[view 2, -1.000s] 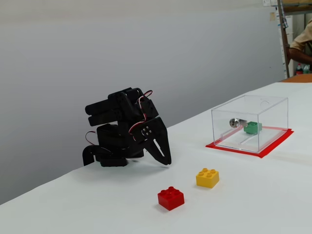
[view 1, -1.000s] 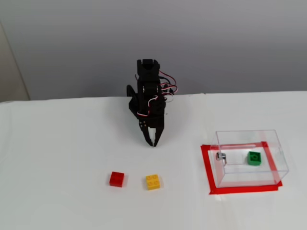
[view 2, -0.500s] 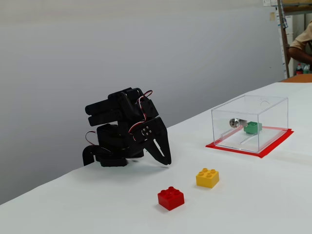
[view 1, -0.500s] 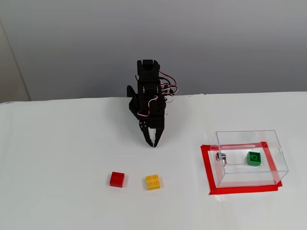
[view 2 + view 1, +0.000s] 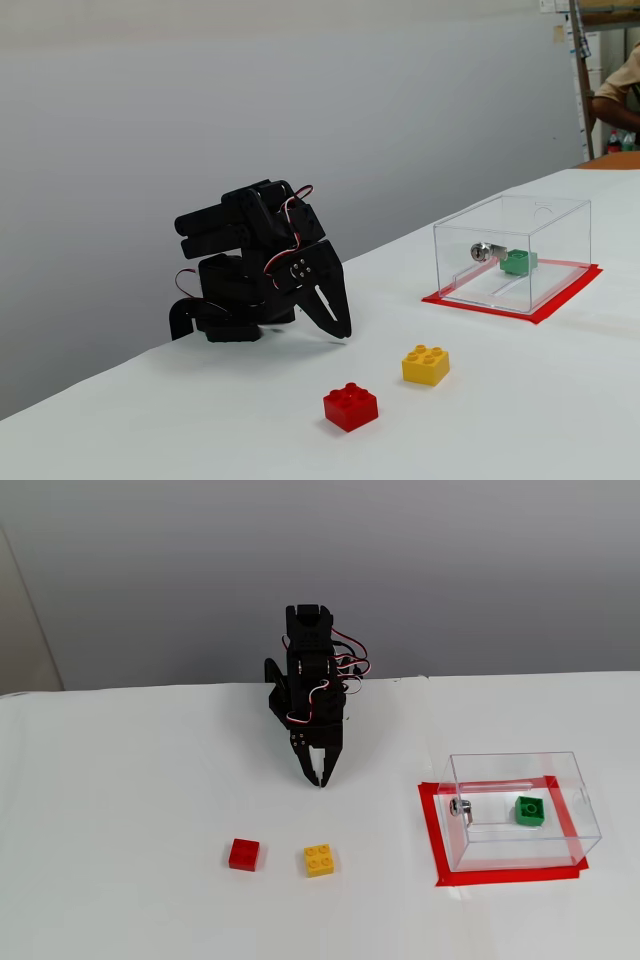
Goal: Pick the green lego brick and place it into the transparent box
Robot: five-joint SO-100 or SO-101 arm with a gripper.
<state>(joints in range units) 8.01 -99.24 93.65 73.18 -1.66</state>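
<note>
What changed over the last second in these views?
Nothing visibly changed. The gripper stays folded down near the table with jaws shut and empty, the green brick sits inside the box, and the red and yellow bricks lie untouched.

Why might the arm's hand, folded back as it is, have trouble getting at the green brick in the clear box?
Probably not reachable from the side: the green brick sits inside the transparent box, whose walls surround it, though the top is open. The hand rests shut near the table, well apart from the box; only the yellow brick and red brick lie open.
</note>
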